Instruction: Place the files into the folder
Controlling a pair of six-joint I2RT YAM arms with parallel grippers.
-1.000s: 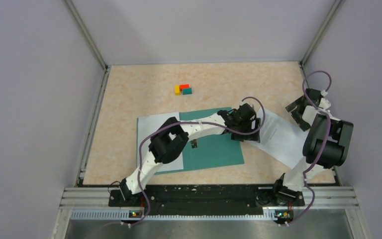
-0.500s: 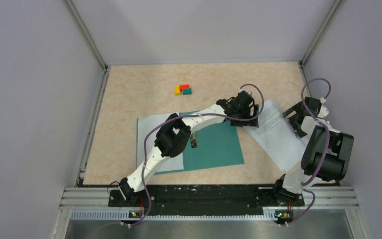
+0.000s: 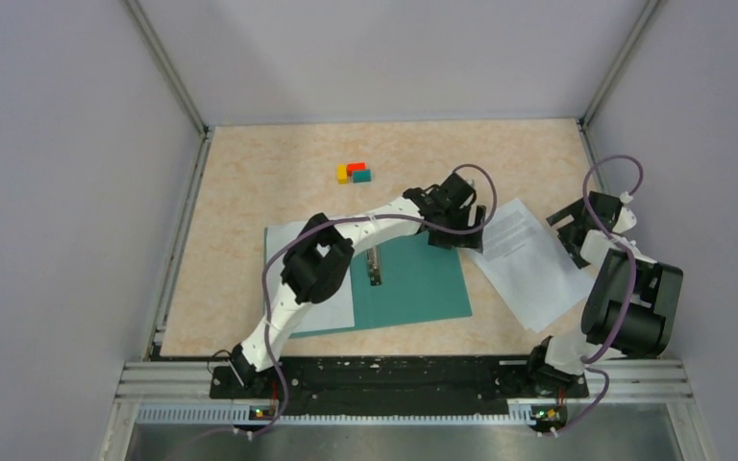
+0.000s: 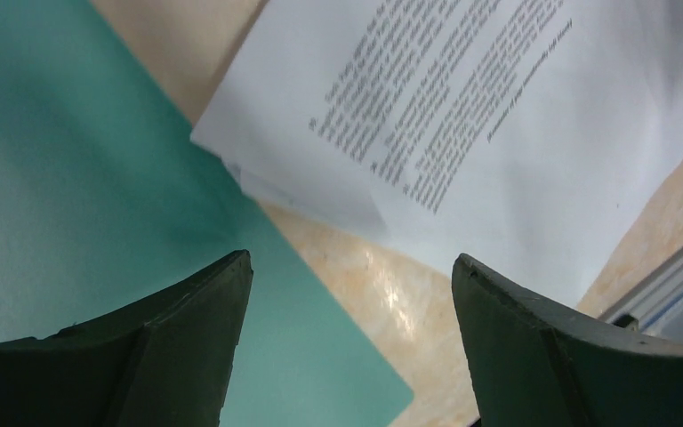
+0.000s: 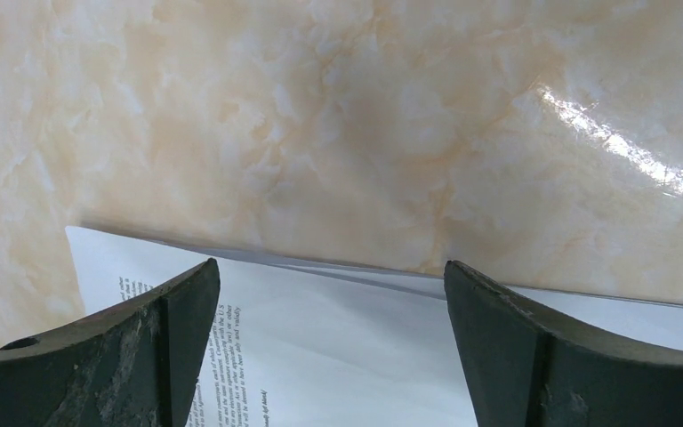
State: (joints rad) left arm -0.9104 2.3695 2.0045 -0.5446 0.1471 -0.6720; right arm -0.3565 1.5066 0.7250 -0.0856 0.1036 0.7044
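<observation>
The teal folder [image 3: 418,288] lies flat at the table's middle, a metal clip [image 3: 375,266] on its spine; a white sheet [image 3: 286,240] lies along its left side. The printed files [image 3: 528,267] lie askew to the right, their near corner at the folder's upper right edge. My left gripper [image 3: 463,233] hovers open over that spot; its wrist view has folder [image 4: 71,178] on the left and files [image 4: 498,116] on the right, nothing between the fingers [image 4: 351,267]. My right gripper [image 3: 567,233] stands open over the files' right edge [image 5: 365,356], holding nothing [image 5: 331,267].
Small yellow, red and teal blocks [image 3: 354,173] sit together at the back middle. Aluminium rails and grey walls close in the marbled table [image 3: 250,192] on the left, back and right. The right arm's elbow [image 3: 634,298] rises near the right wall.
The files have slid and turned left toward the folder. My left gripper has drawn back up and left. The right gripper stayed at the sheets' right edge while its elbow dropped.
</observation>
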